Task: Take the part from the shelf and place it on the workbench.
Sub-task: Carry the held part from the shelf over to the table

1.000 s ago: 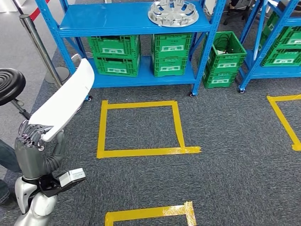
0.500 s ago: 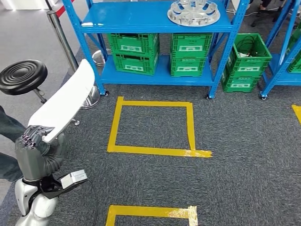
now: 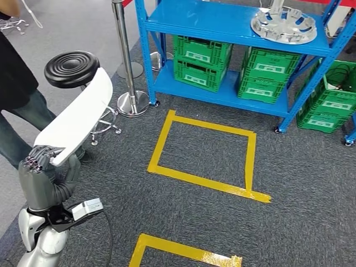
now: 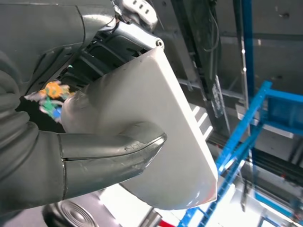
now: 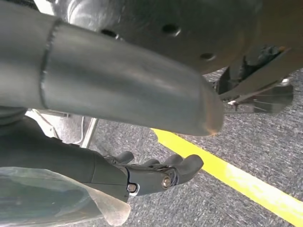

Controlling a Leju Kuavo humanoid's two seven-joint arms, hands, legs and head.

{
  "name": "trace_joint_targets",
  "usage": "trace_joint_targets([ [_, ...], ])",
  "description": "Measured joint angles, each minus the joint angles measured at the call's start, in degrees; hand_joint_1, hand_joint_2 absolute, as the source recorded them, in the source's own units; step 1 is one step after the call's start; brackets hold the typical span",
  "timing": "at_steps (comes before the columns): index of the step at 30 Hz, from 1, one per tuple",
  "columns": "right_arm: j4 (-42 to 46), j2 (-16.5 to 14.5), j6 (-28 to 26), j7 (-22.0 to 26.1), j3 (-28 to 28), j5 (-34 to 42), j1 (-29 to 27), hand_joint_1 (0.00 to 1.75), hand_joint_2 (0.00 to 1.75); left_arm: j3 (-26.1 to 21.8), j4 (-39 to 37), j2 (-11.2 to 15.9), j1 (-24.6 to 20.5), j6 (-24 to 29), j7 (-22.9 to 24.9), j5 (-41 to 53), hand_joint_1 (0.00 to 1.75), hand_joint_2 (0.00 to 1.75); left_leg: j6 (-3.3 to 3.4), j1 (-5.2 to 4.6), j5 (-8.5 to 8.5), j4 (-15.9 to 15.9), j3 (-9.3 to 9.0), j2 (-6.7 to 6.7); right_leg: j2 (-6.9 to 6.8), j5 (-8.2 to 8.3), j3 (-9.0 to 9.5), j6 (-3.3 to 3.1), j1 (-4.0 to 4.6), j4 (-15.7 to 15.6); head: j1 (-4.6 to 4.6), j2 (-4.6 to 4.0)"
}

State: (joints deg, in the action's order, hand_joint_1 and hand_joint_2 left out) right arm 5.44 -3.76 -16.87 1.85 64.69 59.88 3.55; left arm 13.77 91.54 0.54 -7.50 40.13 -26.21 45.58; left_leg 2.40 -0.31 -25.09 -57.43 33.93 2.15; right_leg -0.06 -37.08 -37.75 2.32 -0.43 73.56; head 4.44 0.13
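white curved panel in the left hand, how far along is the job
Pick-up looks done: the left hand grips the white curved plastic panel, clear of the blue metal shelf. In hand: carrying it over grey carpet. Left: setting it on the workbench. The right hand hangs open, holding nothing.

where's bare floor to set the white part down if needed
Bare carpet lies inside the yellow tape square in front of the blue shelf, and to its right. It is crowded on the left: a black stool, a steel post and a person.
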Motion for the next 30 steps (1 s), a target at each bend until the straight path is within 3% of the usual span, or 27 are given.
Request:
trace_joint_targets([
  [2,0.0,0.01,0.03,0.01,0.13,0.08,-0.05,0.0,0.0,0.0,-0.01,-0.1,0.04,-0.01,-0.27,-0.15,1.75,1.75,-0.18,0.12,-0.06,-0.31,0.0,1.69,0.72,4.22,1.91,0.2,-0.34,-5.27,0.0,0.0],
  [4,0.0,0.02,0.05,0.02,0.16,0.21,-0.04,0.0,0.0,-0.01,0.0,-0.27,-0.04,-0.01,-0.4,-0.33,1.75,1.75,-0.69,0.17,-0.26,-1.0,0.33,3.17,3.38,7.02,4.99,0.28,-0.84,-12.17,-0.03,0.0],
  [6,0.0,0.02,0.08,0.01,0.18,0.31,0.01,0.0,0.0,-0.01,0.01,-0.4,-0.09,-0.01,-0.42,-0.43,1.75,1.75,-1.46,0.27,-0.13,-1.43,0.96,4.49,4.88,7.09,6.35,-0.03,-0.95,-14.64,-0.08,0.0],
  [8,0.03,-0.01,0.12,0.01,0.21,0.38,0.09,0.0,0.0,0.0,0.02,-0.42,0.02,0.0,-0.44,-0.43,1.75,1.75,-2.18,0.41,0.22,-1.41,1.43,5.58,3.63,7.32,6.61,-0.74,-0.96,-14.88,-0.06,0.01],
  [10,0.07,-0.03,0.1,0.03,0.22,0.42,0.1,0.0,0.0,0.01,0.02,-0.39,-0.01,0.01,-0.45,-0.46,1.75,1.75,-2.8,0.23,-0.86,-3.03,2.35,3.78,2.09,7.55,6.73,-1.46,-1.16,-15.1,-0.51,0.0],
  [12,0.08,-0.02,0.11,0.03,0.23,0.42,-0.03,0.0,0.0,0.03,0.02,-0.4,-0.18,0.02,-0.45,-0.5,1.75,1.75,-3.41,0.24,-4.22,-9.17,5.15,0.23,0.37,7.5,6.77,-1.92,-1.08,-15.18,-1.08,-0.01],
  [13,0.08,-0.02,0.14,0.03,0.23,0.43,-0.11,0.0,0.0,0.04,0.02,-0.4,-0.19,0.01,-0.45,-0.51,1.75,1.75,-3.66,0.4,-5.95,-13.1,6.92,-0.79,-0.55,7.43,6.77,-2.04,-0.98,-15.18,-1.18,-0.02],
  [14,0.08,-0.02,0.15,0.03,0.23,0.45,-0.17,0.0,0.0,0.05,0.02,-0.41,-0.14,0.01,-0.46,-0.51,1.75,1.75,-3.83,0.56,-7.0,-16.19,8.28,-1.28,-1.47,7.35,6.78,-2.1,-0.9,-15.17,-1.16,-0.02],
  [15,0.08,-0.02,0.15,0.03,0.23,0.48,-0.19,0.0,0.0,0.06,0.02,-0.41,-0.07,0.0,-0.51,-0.52,1.75,1.75,-3.89,0.68,-7.02,-17.44,8.75,-1.48,-2.33,7.27,6.8,-2.11,-0.85,-15.16,-1.19,-0.02],
  [16,0.08,-0.02,0.16,0.03,0.24,0.51,-0.17,0.0,0.0,0.05,0.02,-0.4,-0.02,-0.01,-0.62,-0.55,1.75,1.75,-3.84,0.75,-5.95,-16.37,8.09,-1.65,-3.14,7.18,6.89,-2.1,-0.82,-15.16,-1.19,-0.02],
  [17,0.09,-0.02,0.19,0.04,0.24,0.54,-0.12,0.0,0.0,0.04,0.02,-0.4,0.01,-0.01,-0.81,-0.62,1.75,1.75,-3.64,0.72,-4.11,-13.23,6.38,-2.08,-3.91,7.05,7.05,-2.03,-0.79,-15.16,-1.19,-0.02],
  [19,0.09,-0.03,0.31,0.08,0.26,0.55,-0.02,0.0,0.0,-0.02,0.02,-0.44,0.01,-0.01,-1.34,-0.83,1.75,1.75,-2.9,0.13,-1.26,-5.44,2.29,-4.54,-5.26,6.7,7.42,-1.7,-0.61,-15.15,-1.21,-0.02],
  [21,0.09,-0.04,0.39,0.1,0.28,0.56,0.04,0.0,0.0,-0.11,0.03,-0.54,0.09,0.01,-1.82,-1.08,1.75,1.75,-2.15,-0.54,-0.87,-1.81,0.56,-6.18,-6.51,6.38,7.64,-1.15,-0.35,-15.19,-1.2,-0.02],
  [23,0.1,-0.07,0.4,0.05,0.35,0.56,0.15,0.0,0.0,-0.38,0.05,-0.57,0.4,0.02,-2.1,-1.28,1.75,1.75,-1.54,-0.63,-0.94,-1.45,0.62,-5.12,-7.59,6.12,7.96,-0.5,-0.29,-15.37,-1.18,-0.02],
  [25,0.13,-0.1,0.39,0.02,0.43,0.55,0.35,0.0,0.0,-0.69,0.1,-0.65,0.61,0.02,-2.25,-1.46,1.75,1.75,-0.84,-0.33,-0.63,-0.83,0.4,-3.8,-5.51,4.9,7.59,0.04,-0.49,-14.18,-1.1,-0.03],
  [27,0.13,-0.11,0.37,0.01,0.52,0.55,0.35,0.0,0.0,-0.81,0.14,-0.93,0.57,0.02,-2.31,-1.65,1.75,1.75,-0.29,-0.07,-0.43,-0.46,0.25,-2.56,-1.68,1.91,4.86,0.2,-0.66,-8.6,-0.85,-0.04],
  [29,0.13,-0.11,0.35,-0.08,0.57,0.63,0.17,0.0,0.0,-0.83,0.11,-1.22,0.61,0.01,-2.31,-1.77,1.75,1.75,-0.07,-0.09,-0.46,-0.48,0.28,-1.1,-0.21,-0.71,0.96,0.24,-0.64,-1.29,-0.67,-0.04],
  [30,0.13,-0.11,0.34,-0.12,0.58,0.67,0.09,0.0,0.0,-0.83,0.09,-1.29,0.65,0.0,-2.31,-1.78,1.75,1.75,-0.04,-0.1,-0.48,-0.53,0.26,-0.28,-0.05,-0.67,-0.28,0.27,-0.64,0.45,-0.68,-0.04],
])
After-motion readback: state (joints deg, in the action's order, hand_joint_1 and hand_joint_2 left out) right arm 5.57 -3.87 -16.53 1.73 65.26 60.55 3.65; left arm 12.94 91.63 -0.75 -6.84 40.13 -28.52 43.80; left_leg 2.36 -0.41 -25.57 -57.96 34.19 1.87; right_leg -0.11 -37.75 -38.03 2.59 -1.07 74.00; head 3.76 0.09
